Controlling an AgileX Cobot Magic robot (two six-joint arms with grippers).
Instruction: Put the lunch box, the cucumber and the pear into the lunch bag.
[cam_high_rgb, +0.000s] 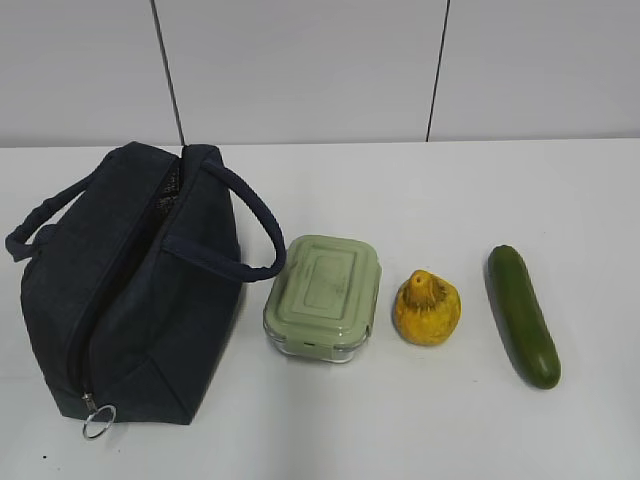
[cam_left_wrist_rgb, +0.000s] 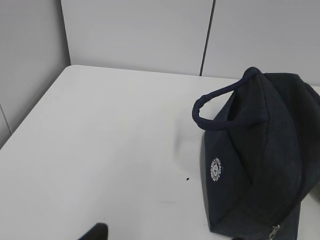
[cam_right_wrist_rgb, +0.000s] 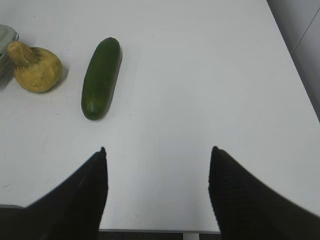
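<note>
The navy lunch bag (cam_high_rgb: 140, 300) stands at the left, handles apart, with a narrow gap along its top zipper and the ring pull (cam_high_rgb: 99, 422) at the near end. To its right, in a row, sit the green-lidded lunch box (cam_high_rgb: 325, 290), the yellow pear (cam_high_rgb: 428, 310) and the dark green cucumber (cam_high_rgb: 523, 315). No gripper shows in the exterior view. My right gripper (cam_right_wrist_rgb: 158, 150) is open over bare table, with the cucumber (cam_right_wrist_rgb: 101, 77) and the pear (cam_right_wrist_rgb: 37, 67) ahead to its left. My left gripper (cam_left_wrist_rgb: 165, 236) is open and empty, left of the lunch bag (cam_left_wrist_rgb: 260, 160).
Everything rests on a white table (cam_high_rgb: 450, 200) with grey wall panels behind it. The table's right edge (cam_right_wrist_rgb: 292, 55) runs close by in the right wrist view, and its near edge lies under my right fingers. Bare tabletop spreads left of the bag.
</note>
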